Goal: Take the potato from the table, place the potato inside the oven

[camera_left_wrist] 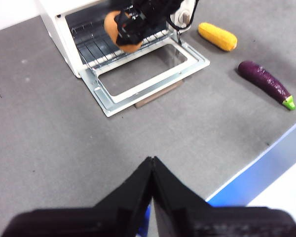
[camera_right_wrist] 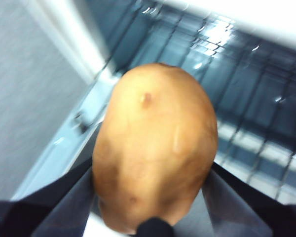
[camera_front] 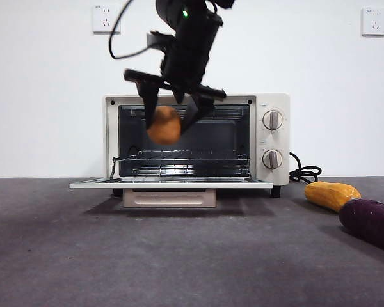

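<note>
The orange-brown potato [camera_front: 164, 125] [camera_left_wrist: 119, 30] [camera_right_wrist: 155, 143] hangs in the air in front of the open mouth of the cream-white oven [camera_front: 272, 137] [camera_left_wrist: 54, 15], a little above its wire rack [camera_right_wrist: 246, 74]. My right gripper [camera_front: 169, 118] [camera_left_wrist: 133, 24] [camera_right_wrist: 153, 197] comes down from above and is shut on the potato, one jaw on each side. The oven door [camera_front: 173, 183] [camera_left_wrist: 143, 74] lies folded down flat. My left gripper [camera_left_wrist: 152, 163] is shut and empty, held well back over the grey table [camera_front: 179, 256] [camera_left_wrist: 49, 123].
An elongated yellow-orange vegetable [camera_front: 331, 194] [camera_left_wrist: 217, 37] and a dark purple eggplant [camera_front: 370, 220] [camera_left_wrist: 264, 81] lie to the right of the oven. The black cord [camera_front: 305, 173] coils behind them. The table's edge [camera_left_wrist: 261, 153] runs near the eggplant.
</note>
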